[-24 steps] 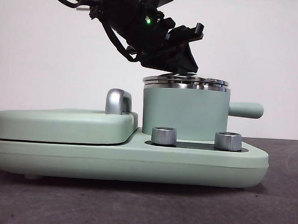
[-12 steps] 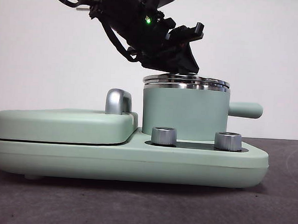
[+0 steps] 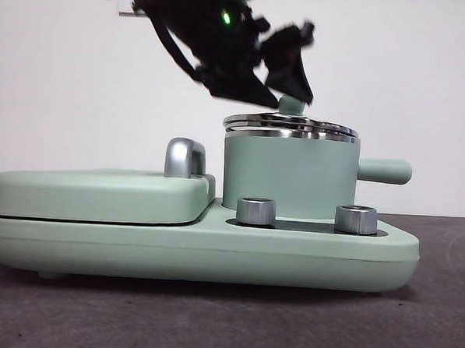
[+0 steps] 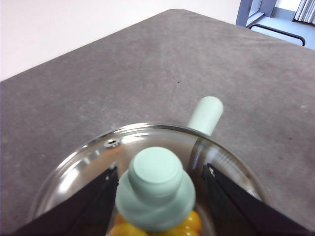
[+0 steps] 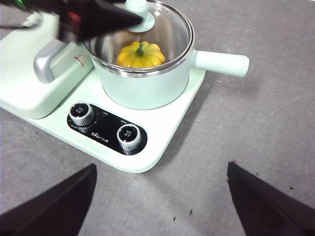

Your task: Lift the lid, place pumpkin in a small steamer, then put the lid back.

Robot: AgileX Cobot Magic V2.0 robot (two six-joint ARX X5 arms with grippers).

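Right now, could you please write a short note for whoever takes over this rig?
Left gripper: open, jaws either side of the lid's knob, just above it, not clamping.
Right gripper: open, waiting over the table in front of the cooker, holding nothing.
Pumpkin: inside the small steamer.
Lid: back on the steamer.
Done: all three steps appear complete.
Left: pull the left arm clear.

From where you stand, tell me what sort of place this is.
Probably a lab or test bench set up like a kitchen: a mint-green cooker with two dials on a bare grey table, a toy-like pumpkin in the pot, and plain white walls behind.
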